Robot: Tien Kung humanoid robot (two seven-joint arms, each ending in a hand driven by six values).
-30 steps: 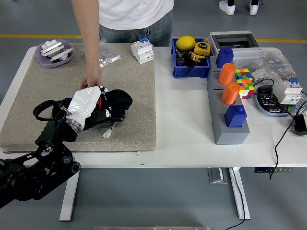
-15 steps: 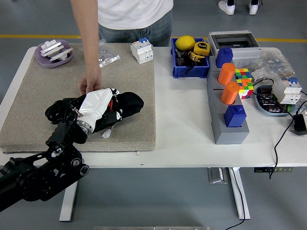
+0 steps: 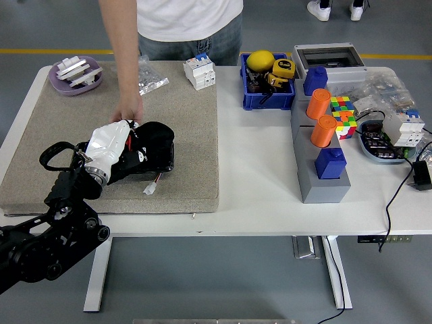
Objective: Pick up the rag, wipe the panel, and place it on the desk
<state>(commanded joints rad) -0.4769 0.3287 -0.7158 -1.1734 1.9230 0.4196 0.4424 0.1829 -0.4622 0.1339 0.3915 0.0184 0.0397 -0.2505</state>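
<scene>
One left hand (image 3: pixel 118 152) presses the black rag (image 3: pixel 154 145) on the black panel (image 3: pixel 182 135), fingers clamped on it. Next, it should probably set the rag on the table (image 3: pixel 256 175).

We see left hand (image 3: pixel 138 154) pressed down on black rag (image 3: pixel 156 138), fingers curled on it, over the panel (image 3: pixel 145 165) on the beige mat (image 3: pixel 182 135). Person's hand (image 3: pixel 126 111) rests on the mat just beyond, holding the panel's far edge.
</scene>
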